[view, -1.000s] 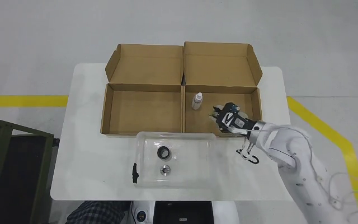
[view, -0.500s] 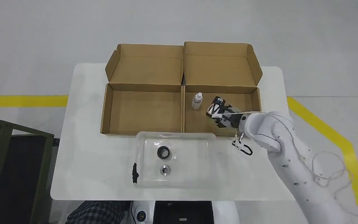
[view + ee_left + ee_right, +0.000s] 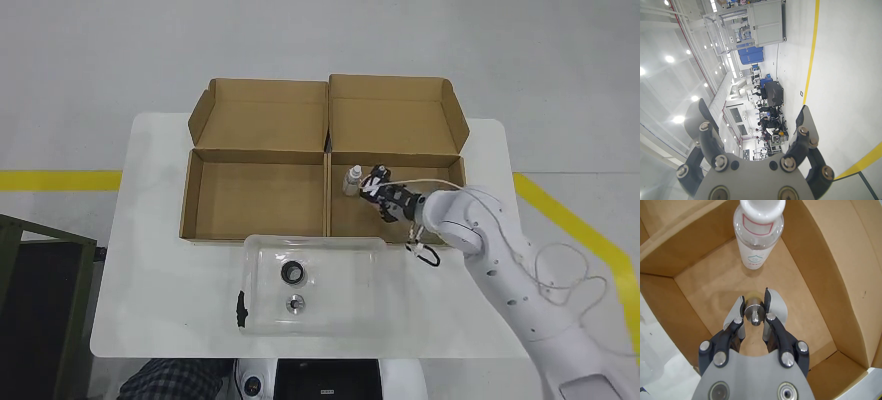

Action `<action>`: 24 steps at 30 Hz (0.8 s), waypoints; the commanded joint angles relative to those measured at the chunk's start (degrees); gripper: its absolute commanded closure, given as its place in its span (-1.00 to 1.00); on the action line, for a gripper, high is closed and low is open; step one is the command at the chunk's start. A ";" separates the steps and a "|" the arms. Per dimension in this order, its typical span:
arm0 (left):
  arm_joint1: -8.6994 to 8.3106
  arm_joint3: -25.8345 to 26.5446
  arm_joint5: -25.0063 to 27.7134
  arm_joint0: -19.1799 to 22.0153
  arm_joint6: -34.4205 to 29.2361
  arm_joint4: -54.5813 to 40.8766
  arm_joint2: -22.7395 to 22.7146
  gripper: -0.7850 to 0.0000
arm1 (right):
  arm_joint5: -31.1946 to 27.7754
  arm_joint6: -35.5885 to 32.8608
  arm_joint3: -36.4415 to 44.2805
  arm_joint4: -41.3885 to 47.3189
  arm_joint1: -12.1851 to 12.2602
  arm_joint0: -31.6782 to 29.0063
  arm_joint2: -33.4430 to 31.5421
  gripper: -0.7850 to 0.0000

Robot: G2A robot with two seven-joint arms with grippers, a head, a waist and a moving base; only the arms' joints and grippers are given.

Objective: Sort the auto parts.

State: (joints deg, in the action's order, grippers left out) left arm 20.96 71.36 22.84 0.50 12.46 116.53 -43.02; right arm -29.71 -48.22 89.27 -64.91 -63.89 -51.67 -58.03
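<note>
Right gripper (image 3: pixel 754 297): jaws narrowly closed on a silver threaded metal stud (image 3: pixel 755 312); moved in the last second from mid-floor of the right-hand brown cardboard box (image 3: pixel 445 200) towards its dividing wall, now near the clear white-capped bottle (image 3: pixel 758 237); release probably due next. Left gripper (image 3: pixel 753 106): spread wide, empty.

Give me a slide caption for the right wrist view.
Sorting step: the right gripper holds a threaded metal part well above the floor of the cardboard box, just short of a standing clear bottle.
</note>
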 commanded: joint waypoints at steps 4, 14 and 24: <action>0.00 0.00 0.00 0.00 0.00 0.00 0.00 -1.00 | 0.69 0.08 -2.61 0.31 -0.57 1.47 1.67 0.79; 0.00 0.00 0.00 0.00 0.00 0.00 0.00 -1.00 | 2.10 0.23 -4.10 0.08 -1.27 2.75 3.39 0.17; 0.00 0.00 0.00 0.00 0.00 0.00 0.00 -1.00 | 1.73 1.36 4.38 0.01 -0.20 -1.42 -0.46 0.11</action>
State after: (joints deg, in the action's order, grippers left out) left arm 20.96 71.36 22.84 0.50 12.46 116.53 -43.02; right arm -27.86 -46.96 92.09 -64.95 -64.27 -52.35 -57.82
